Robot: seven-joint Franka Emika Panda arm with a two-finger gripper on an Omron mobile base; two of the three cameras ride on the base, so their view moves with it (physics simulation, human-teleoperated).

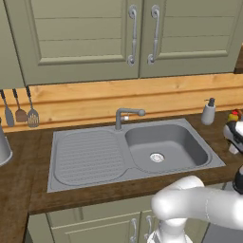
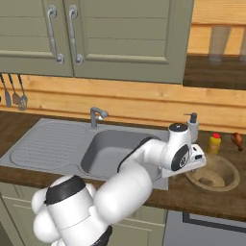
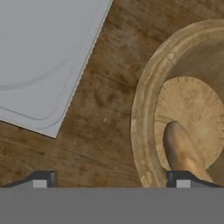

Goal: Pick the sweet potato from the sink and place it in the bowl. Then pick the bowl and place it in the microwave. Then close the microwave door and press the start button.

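The sweet potato (image 3: pixel 181 151) lies inside the tan wooden bowl (image 3: pixel 144 109), near its left wall. The bowl (image 2: pixel 230 168) stands on the wooden counter just right of the grey sink (image 2: pixel 105 153), with the sweet potato (image 2: pixel 206 181) a small brown shape on its bottom. My gripper (image 3: pixel 111 179) hangs open low over the bowl's left rim. One fingertip (image 3: pixel 183 178) is over the bowl beside the potato, the other (image 3: pixel 40 178) over the counter. Nothing is held. In the right base view the gripper (image 2: pixel 197 166) sits at the bowl's left edge. The sink basin (image 1: pixel 166 147) holds nothing. The microwave and its door are out of view.
A soap dispenser (image 2: pixel 193 126) and a yellow bottle (image 2: pixel 214 143) stand behind the bowl. The faucet (image 1: pixel 126 115) rises behind the sink, and the sink corner (image 3: pixel 43 57) is close to my hand. Utensils (image 1: pixel 21 111) hang on the left wall, and cabinet doors (image 1: pixel 85 33) hang overhead.
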